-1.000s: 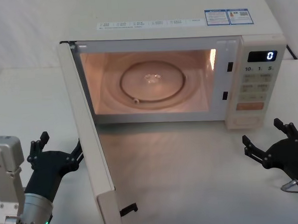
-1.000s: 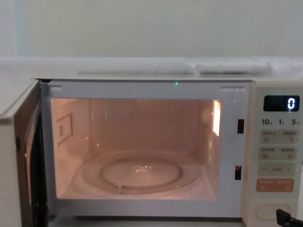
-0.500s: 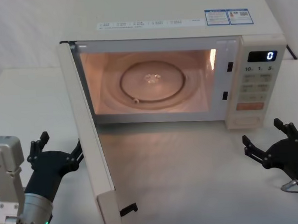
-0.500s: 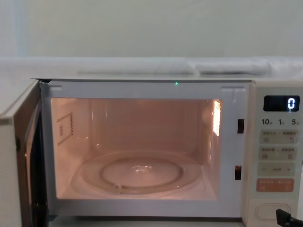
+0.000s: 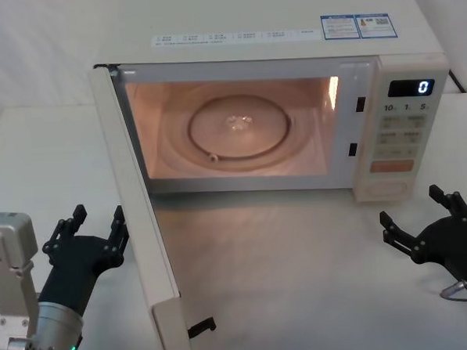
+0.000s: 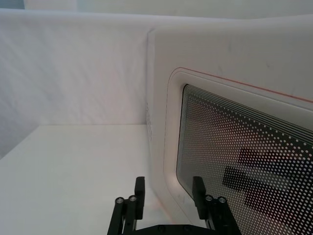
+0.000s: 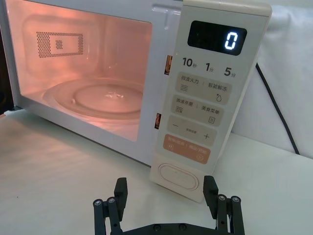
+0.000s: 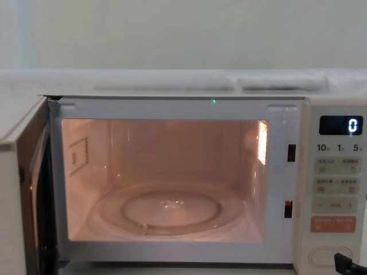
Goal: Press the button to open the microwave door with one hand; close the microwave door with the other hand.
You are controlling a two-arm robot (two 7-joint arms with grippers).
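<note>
The cream microwave (image 5: 274, 43) stands at the back of the table, its cavity lit and its display reading 0. The microwave door (image 5: 135, 211) stands wide open, swung out toward me on the left. My left gripper (image 5: 99, 215) is open and low, right beside the door's outer face; in the left wrist view its fingers (image 6: 140, 188) sit just short of the dark window (image 6: 244, 156). My right gripper (image 5: 410, 205) hangs open in front of the control panel, a short way back from the button (image 7: 179, 177).
The glass turntable (image 5: 239, 128) lies inside the cavity. An orange key (image 7: 187, 149) sits just above the button. A black cable (image 7: 276, 105) runs down behind the microwave's right side. Bare white table (image 5: 301, 273) spreads between the two arms.
My left gripper has stayed in place, its fingers drawn slightly closer together. The door and the right gripper have stayed still.
</note>
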